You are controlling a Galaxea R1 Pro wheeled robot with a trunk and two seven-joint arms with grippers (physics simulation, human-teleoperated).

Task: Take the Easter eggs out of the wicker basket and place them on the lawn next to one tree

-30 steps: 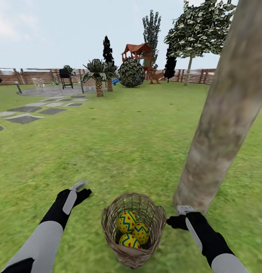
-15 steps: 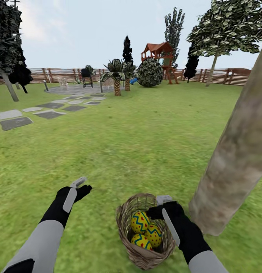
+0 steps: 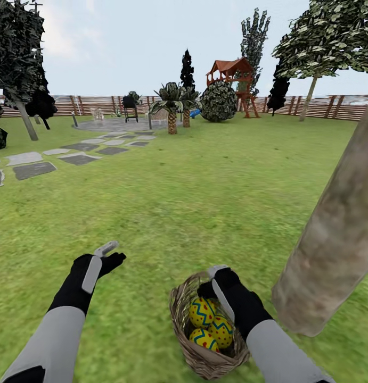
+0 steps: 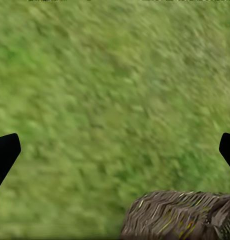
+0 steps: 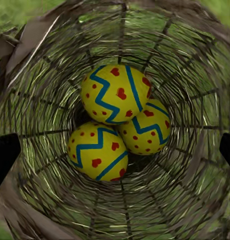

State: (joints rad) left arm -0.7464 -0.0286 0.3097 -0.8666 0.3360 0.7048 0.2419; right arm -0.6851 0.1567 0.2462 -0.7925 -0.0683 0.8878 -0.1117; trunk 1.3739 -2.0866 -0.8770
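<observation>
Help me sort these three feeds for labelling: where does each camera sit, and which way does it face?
Head view: on the robot's head, facing forward and down across the lawn toward the fence; both arms show, with the right gripper over the wicker basket beside the tree.
Left wrist view: near the left gripper, looking down at grass; dark fingertips show.
Right wrist view: above the basket, looking straight in at the Easter eggs.
Shared: the basket appears in all three views.
</observation>
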